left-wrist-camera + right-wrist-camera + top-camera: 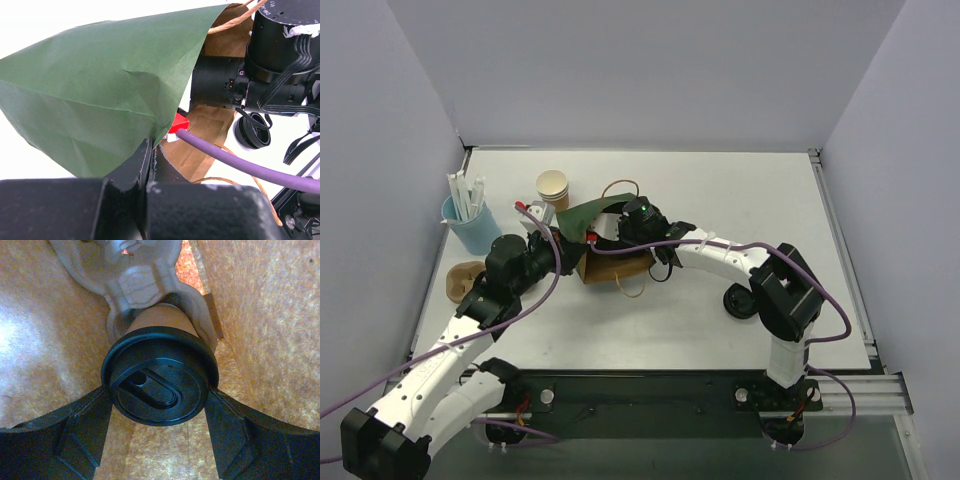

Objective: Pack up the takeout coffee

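The takeout coffee [159,377], a brown paper cup with a black lid, is inside the bag, its base in a grey pulp carrier [140,280]. My right gripper [159,401] is shut on it, one finger on each side of the lid. In the top view the right wrist [642,222] reaches into the green bag [582,217], which lies on its side and hides the fingers and cup. My left gripper [151,145] is shut on the edge of the green bag [100,85] and holds its mouth up. It shows in the top view [563,248] at the bag's left.
A lidless tan cup [552,186] stands behind the bag. A blue cup with white straws [472,222] is at the left. A brown pulp cup [463,282] carrier lies near the left arm. A separate black lid [738,300] lies by the right arm and shows in the left wrist view [252,131].
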`<state>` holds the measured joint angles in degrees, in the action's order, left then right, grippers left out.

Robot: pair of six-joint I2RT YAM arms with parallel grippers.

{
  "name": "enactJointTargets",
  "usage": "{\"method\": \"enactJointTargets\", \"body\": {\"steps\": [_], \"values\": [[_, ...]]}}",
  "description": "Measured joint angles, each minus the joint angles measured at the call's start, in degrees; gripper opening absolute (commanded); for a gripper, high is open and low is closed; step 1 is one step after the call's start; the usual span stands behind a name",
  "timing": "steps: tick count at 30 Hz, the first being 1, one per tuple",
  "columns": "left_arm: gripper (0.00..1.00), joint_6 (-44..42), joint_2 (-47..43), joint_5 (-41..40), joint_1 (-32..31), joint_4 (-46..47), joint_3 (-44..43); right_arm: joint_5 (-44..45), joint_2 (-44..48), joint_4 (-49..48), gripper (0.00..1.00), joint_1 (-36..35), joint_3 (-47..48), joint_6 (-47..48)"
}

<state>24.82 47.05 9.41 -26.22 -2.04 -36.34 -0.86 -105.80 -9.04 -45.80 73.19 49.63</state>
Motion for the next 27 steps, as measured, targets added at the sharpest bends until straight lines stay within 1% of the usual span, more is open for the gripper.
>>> {"method": "enactJointTargets", "body": {"steps": [4,8,10,11,12,20,27], "values": [[0.00,0.00,0.02,-0.02,0.00,0.04,0.00,0.02,0.00,0.04,0.66,0.00,0.00,-0.13],[0.00,0.00,0.28,-0.02,0.00,0.04,-0.13,0.00,0.04,0.26,0.75,0.04,0.00,-0.20],[0.00,-0.02,0.52,0.00,0.00,0.04,-0.22,0.00,0.15,0.52,0.76,0.04,0.00,-0.35],[0.00,-0.02,0.63,0.00,0.00,0.04,-0.24,-0.02,0.26,0.90,0.79,0.07,0.00,-0.46],[0.00,-0.04,0.70,0.00,0.00,0.02,-0.28,-0.02,0.39,1.38,0.80,0.07,0.00,-0.59],[0.00,-0.17,1.18,0.02,-0.02,-0.50,-1.18,-0.15,2.47,5.88,0.84,0.13,0.00,-1.49],[0.00,-0.22,1.20,0.02,-0.02,-0.57,-1.53,-0.11,3.06,8.57,0.82,0.39,0.81,-2.01]]}}
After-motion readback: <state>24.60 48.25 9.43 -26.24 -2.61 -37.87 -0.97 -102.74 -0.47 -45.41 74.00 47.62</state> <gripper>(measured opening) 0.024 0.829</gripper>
